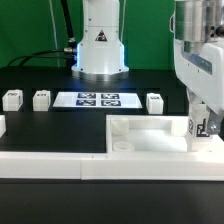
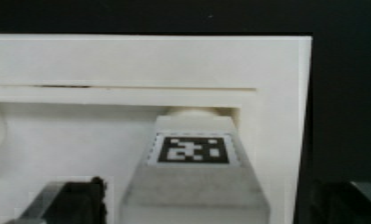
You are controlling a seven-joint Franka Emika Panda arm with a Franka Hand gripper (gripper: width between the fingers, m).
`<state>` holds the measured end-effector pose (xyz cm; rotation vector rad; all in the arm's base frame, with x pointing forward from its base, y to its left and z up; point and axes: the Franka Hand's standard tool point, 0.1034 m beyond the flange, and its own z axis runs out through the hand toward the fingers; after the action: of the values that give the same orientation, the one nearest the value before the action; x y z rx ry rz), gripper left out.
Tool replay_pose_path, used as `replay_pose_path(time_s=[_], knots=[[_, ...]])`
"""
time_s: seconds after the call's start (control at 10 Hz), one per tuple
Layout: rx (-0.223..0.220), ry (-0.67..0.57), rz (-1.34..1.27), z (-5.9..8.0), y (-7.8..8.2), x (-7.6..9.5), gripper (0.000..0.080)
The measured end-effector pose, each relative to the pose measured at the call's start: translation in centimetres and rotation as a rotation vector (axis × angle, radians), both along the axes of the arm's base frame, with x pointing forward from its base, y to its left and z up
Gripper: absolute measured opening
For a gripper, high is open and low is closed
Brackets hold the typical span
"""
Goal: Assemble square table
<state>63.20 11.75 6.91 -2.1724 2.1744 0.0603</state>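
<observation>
Legs (image 1: 12,99) lying loose at the exterior view's left are small rigid plastic blocks, I judge light and a bit slippery, best taken on two flat opposite sides. Further right in that view the square tabletop (image 1: 150,133) lies flat beside the wall strip (image 1: 50,165). At its right end the wide-open gripper (image 1: 204,130) hangs around one tagged leg (image 2: 191,150), fingers (image 2: 75,200) not touching it.

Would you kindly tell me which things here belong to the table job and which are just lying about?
Job: tabletop; left leg; second leg; right leg; fourth leg, inside the open hand.
Lying about: marker board; wall strip.
</observation>
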Motion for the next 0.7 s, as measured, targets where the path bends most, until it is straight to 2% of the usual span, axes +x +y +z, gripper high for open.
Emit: replay_pose_path(time_s=[0.1,0.3,0.7], knots=[[-0.013,-0.015,0.171,0.0,0.3,0.0,0.0633],[-0.027,-0.064,0.502,0.1,1.8,0.0,0.0646],[-0.035,-0.075,0.705,0.0,1.5,0.0,0.0649]])
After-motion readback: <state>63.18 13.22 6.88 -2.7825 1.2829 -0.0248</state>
